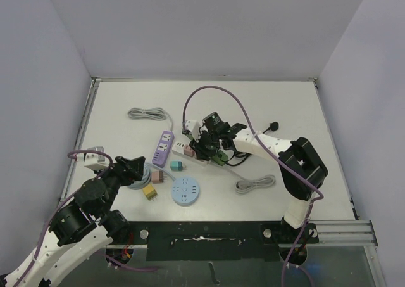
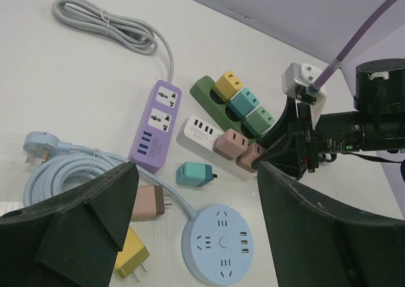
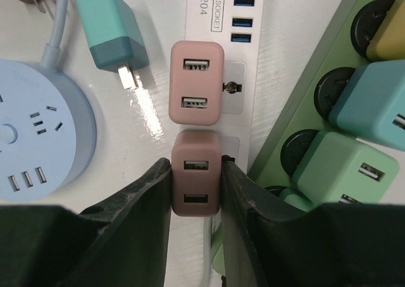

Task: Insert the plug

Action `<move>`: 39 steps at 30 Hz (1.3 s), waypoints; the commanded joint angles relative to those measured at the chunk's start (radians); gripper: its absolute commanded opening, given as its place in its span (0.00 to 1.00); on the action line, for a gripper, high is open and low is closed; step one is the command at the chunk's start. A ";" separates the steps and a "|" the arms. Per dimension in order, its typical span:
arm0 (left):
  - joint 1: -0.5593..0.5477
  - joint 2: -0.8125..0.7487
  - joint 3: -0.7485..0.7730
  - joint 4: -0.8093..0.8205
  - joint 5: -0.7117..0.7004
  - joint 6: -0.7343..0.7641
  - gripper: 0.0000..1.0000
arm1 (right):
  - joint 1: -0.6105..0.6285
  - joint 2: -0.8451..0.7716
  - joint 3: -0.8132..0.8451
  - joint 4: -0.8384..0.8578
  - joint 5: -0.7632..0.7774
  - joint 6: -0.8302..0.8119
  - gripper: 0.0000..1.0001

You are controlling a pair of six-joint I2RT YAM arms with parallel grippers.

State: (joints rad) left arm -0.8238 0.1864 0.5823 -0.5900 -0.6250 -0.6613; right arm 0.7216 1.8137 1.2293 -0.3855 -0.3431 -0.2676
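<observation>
Presently, right end effector (image 3: pixel 196 170) clamped on pink plug (image 3: pixel 197 191), left end effector (image 2: pixel 197 189) released.

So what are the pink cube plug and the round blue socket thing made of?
The dusty-pink cube-shaped charger plug between the right fingers looks like matte moulded plastic: smooth faces, rounded corners, no shine. The round light-blue socket hub also looks plastic, with crisp moulded slots. Its pale-blue cable is probably rubbery, since it coils softly.

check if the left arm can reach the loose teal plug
Probably yes: the teal plug lies alone on bare table ahead of the open left gripper, nothing over it. The right gripper holds the pink plug at the white strip.
</observation>
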 commanded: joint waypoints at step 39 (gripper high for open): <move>0.000 0.209 0.049 0.066 0.008 -0.024 0.77 | 0.149 -0.157 0.049 0.039 0.145 0.149 0.55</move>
State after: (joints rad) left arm -0.8238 0.4088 0.5766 -0.5800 -0.5755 -0.6773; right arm 0.8375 1.6245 1.2423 -0.4358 -0.1284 -0.0715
